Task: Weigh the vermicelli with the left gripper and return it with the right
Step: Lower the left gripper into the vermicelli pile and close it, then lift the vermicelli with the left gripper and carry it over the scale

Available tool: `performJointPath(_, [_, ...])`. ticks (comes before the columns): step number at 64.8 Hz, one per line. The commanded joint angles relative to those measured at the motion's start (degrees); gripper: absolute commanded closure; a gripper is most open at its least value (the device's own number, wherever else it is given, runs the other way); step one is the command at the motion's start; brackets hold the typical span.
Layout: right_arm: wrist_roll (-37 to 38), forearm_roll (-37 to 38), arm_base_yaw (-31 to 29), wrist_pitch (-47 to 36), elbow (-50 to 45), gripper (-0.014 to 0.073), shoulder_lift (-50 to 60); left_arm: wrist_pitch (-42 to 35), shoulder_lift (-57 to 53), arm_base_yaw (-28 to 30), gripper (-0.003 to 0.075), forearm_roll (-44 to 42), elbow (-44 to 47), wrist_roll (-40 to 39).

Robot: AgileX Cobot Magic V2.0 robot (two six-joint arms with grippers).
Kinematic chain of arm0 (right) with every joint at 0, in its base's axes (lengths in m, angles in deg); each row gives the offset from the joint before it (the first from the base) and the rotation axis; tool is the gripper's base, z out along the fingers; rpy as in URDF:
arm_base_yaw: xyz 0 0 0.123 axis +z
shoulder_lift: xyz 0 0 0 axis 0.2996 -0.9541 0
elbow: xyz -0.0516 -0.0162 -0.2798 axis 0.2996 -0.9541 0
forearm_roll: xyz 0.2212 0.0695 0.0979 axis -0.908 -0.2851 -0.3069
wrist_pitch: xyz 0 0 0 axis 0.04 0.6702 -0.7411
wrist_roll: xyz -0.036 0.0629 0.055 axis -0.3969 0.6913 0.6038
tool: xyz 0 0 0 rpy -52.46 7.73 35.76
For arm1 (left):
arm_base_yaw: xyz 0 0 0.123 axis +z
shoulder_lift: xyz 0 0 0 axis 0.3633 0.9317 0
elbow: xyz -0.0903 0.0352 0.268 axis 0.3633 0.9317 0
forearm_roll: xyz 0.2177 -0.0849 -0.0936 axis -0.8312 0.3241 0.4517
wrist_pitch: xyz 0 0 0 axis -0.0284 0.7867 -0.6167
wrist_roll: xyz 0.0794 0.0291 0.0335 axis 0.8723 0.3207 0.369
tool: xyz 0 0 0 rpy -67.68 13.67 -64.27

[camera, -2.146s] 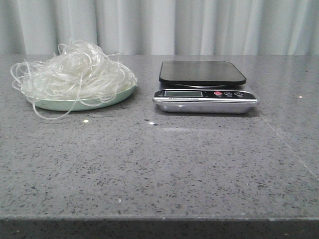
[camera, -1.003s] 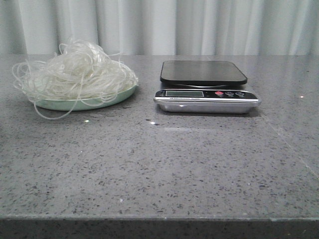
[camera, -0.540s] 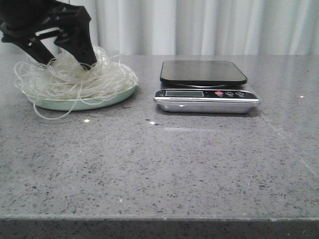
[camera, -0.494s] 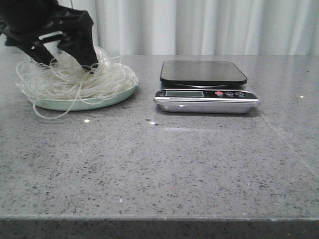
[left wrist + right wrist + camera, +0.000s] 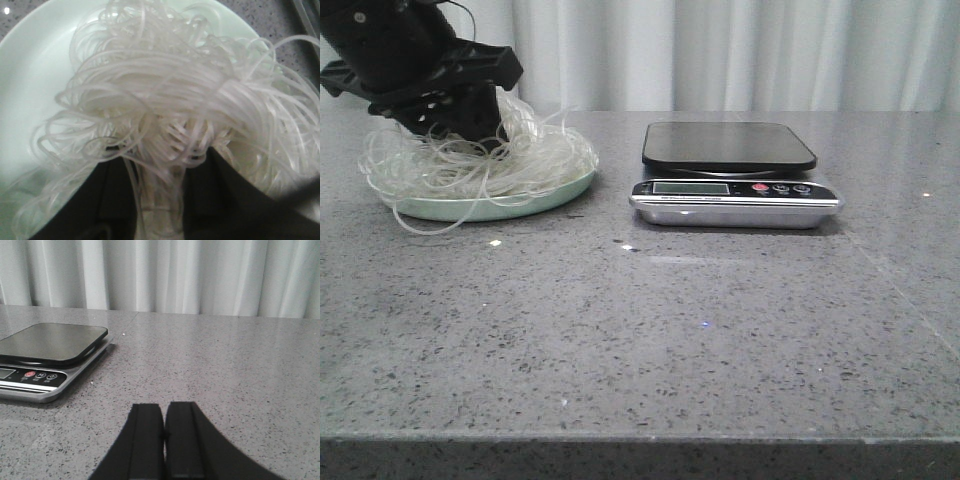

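Translucent vermicelli (image 5: 480, 160) on its green plate (image 5: 535, 200), left end effector (image 5: 159, 200) closed on a central bunch so the nest lifts whole toward the scale (image 5: 730, 148); right end effector (image 5: 164, 432) closed, idle above the worktop (image 5: 650, 330)

left hand (image 5: 455, 125) tips buried in vermicelli (image 5: 490, 160)

My front camera is looking forward, low across the speckled grey stone table (image 5: 650, 330). My left wrist camera is peering close over the pale mint-green round plate (image 5: 30, 75). My right wrist camera is sharing the black-topped silver kitchen scale (image 5: 47, 352) with the front view.
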Motion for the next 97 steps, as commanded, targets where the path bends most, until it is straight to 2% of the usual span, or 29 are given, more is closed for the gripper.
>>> performJointPath(1, [-0.16, 0.39, -0.3, -3.99, 0.36, 0.0414, 0.99, 0.99, -0.5, -0.34, 0.0568, -0.16, -2.54, -0.1])
performJointPath(6, [-0.16, 0.39, -0.3, -3.99, 0.36, 0.0414, 0.99, 2.57, -1.26, -0.34, 0.0594, -0.03, -5.06, -0.1])
performJointPath(18, [-0.16, 0.39, -0.3, -3.99, 0.36, 0.0414, 0.99, 4.91, -3.61, -1.27, 0.0594, 0.99, -12.35, -0.1])
performJointPath(30, [-0.16, 0.39, -0.3, -3.99, 0.36, 0.0414, 0.99, 6.48, -3.97, -5.12, 0.0594, 0.99, -20.55, -0.1])
performJointPath(42, [-0.16, 0.39, -0.3, -3.99, 0.36, 0.0414, 0.99, 3.59, -2.44, -10.81, 0.0594, 1.64, -27.67, -0.1])
performJointPath(54, [-0.16, 0.39, -0.3, -3.99, 0.36, 0.0414, 0.99, 0.41, 1.96, -13.76, 0.0594, 4.41, -33.07, -0.1])
performJointPath(62, [-0.16, 0.39, -0.3, -3.99, 0.36, 0.0414, 0.99, -0.12, 5.72, -13.76, 0.0594, 8.42, -33.88, -0.1])
performJointPath(80, [-0.16, 0.39, -0.3, -3.99, 0.36, 0.0414, 0.99, -2.03, 13.81, -14.78, 0.0587, 8.66, -33.88, -0.1])
performJointPath(88, [-0.16, 0.39, -0.3, -3.99, 0.36, 0.0414, 0.99, -2.18, 15.65, -15.57, 0.0491, 8.66, -33.88, 0.16])
performJointPath(93, [-0.16, 0.39, -0.3, -3.99, 0.36, 0.0414, 0.99, -2.4, 15.77, -15.71, 0.0384, 8.66, -33.88, 0.16])
performJointPath(97, [-0.16, 0.39, -0.3, -3.99, 0.36, 0.0414, 0.99, -2.27, 15.62, -15.82, 0.0265, 8.66, -33.88, 0.16])
